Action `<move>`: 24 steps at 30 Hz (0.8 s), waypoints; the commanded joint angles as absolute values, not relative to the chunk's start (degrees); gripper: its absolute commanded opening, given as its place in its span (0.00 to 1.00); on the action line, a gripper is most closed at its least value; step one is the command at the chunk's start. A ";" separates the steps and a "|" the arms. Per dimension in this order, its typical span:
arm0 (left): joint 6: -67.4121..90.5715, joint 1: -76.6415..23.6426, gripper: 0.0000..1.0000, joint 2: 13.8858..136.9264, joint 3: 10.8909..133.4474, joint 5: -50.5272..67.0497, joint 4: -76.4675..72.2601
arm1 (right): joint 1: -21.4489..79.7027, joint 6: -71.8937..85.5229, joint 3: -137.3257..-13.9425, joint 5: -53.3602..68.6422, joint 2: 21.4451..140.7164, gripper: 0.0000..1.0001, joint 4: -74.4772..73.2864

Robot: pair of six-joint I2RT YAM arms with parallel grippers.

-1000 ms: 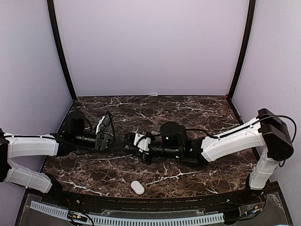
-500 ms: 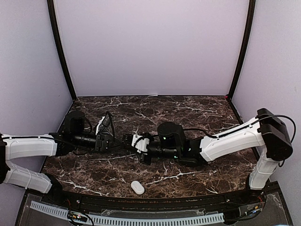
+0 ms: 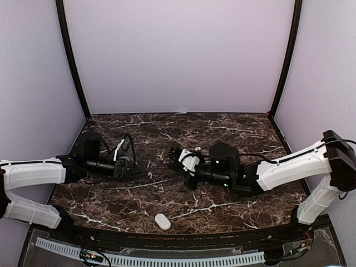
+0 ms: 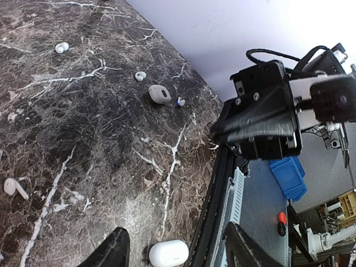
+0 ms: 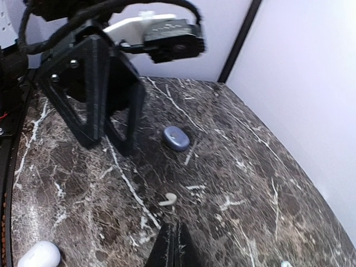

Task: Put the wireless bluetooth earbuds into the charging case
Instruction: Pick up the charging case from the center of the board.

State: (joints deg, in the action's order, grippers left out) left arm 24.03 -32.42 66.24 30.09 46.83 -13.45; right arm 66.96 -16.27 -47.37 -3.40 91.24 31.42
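Landmark: the white charging case [image 3: 162,221] lies on the marble table [image 3: 239,130], close to the near edge, and looks closed.
Left gripper [image 5: 107,143]: it is farther in from the edge than the case and off to the case's left. It sits low over the marble with its fingers spread apart, and in its wrist view the white case shows between them.
Right gripper [image 5: 173,236]: it is farther in than the case and slightly to the case's right, pointing toward the left gripper. Its fingers are pressed together into one thin edge.
Stemmed white earbud [image 5: 167,198]: it lies loose on the marble beyond the case, just ahead of the left gripper's tips and apart from them.
Lavender case [image 5: 176,138]: it is farther from the white case still, seen beside the left gripper's fingertips in the right wrist view. It does not touch them.
Far items: in the left wrist view these lie well apart from the case, farther along the table. There is a small white bud [image 4: 61,48], a second white bud [image 4: 140,75] and a grey-lavender charging case. A tiny white-and-blue piece [image 4: 181,102] sits just beside the grey-lavender case.
Task state: every earbud in view rests on the marble, outside the case.
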 commanded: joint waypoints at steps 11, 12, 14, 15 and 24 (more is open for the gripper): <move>25.62 -41.36 0.62 65.82 30.64 37.49 -5.09 | 68.06 -14.12 -31.03 -3.97 78.89 0.36 32.04; 25.99 -42.23 0.62 65.59 30.59 36.59 -4.60 | 68.56 -15.04 -29.81 -4.02 78.36 0.40 33.05; 26.85 -43.91 0.63 64.92 30.60 34.63 -2.88 | 69.35 -16.76 -27.75 -4.36 77.57 0.49 34.33; 27.16 -44.81 0.63 64.61 30.76 33.43 -1.65 | 69.75 -17.64 -27.24 -4.53 77.34 0.50 34.38; 33.62 -52.96 0.69 63.01 31.67 23.70 5.93 | 71.33 -14.03 -29.91 1.30 79.42 0.50 26.38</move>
